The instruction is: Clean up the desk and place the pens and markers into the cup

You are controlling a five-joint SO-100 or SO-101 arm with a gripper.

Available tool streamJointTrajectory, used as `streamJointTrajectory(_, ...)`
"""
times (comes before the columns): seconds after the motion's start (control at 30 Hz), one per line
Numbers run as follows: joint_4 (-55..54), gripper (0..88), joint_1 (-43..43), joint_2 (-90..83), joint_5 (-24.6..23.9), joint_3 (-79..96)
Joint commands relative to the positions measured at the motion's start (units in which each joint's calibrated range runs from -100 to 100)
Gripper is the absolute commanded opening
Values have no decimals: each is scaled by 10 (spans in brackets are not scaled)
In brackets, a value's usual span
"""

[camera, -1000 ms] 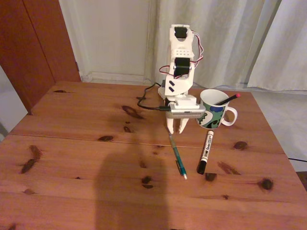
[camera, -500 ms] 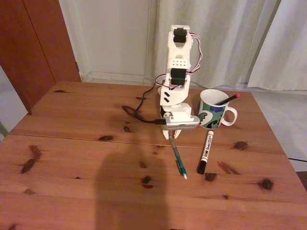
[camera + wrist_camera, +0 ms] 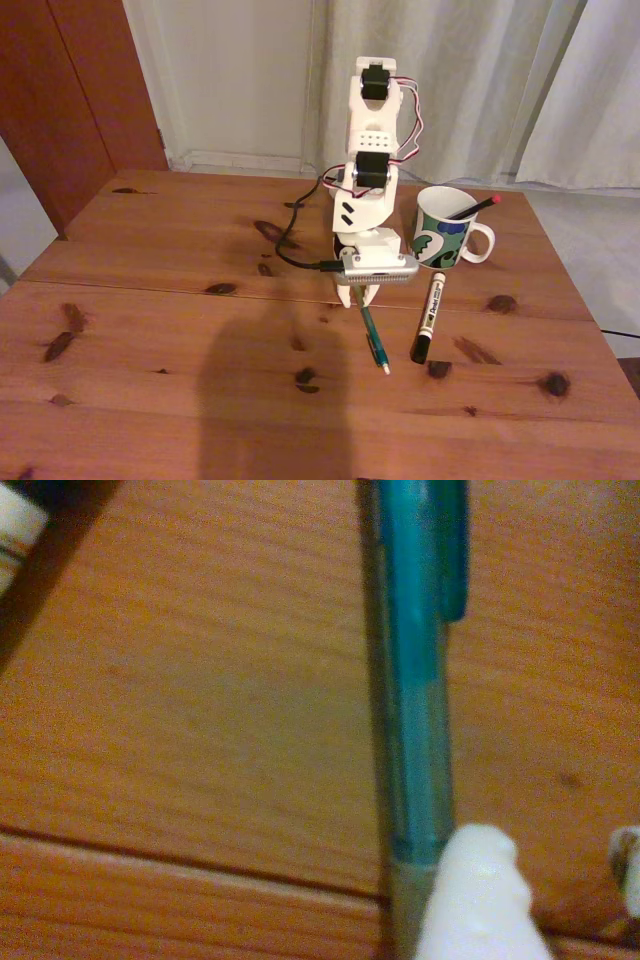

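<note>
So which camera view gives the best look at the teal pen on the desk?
The fixed view shows the teal pen best: its whole free length lies on the desk, from under the pincer to its tip, beside the marker. The wrist view shows the pen close but blurred, cut off, one white fingertip at its end.

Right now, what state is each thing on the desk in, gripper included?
Black pen with red end: standing tilted in the cup.
Cup: upright, handle to the right in the fixed view.
Teal pen: lying flat on the desk.
White marker: lying flat, capped.
Gripper: low over the teal pen's far end; open or shut, cannot tell.
</note>
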Motion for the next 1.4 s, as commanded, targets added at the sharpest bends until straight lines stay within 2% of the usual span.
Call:
streamJointTrajectory(0.0, -13, 104, -10, -1, 2, -33)
streamJointTrajectory(0.37, -12, 104, -33, -6, 2, 3)
streamJointTrajectory(1.37, -13, 98, -29, 1, 14, 50)
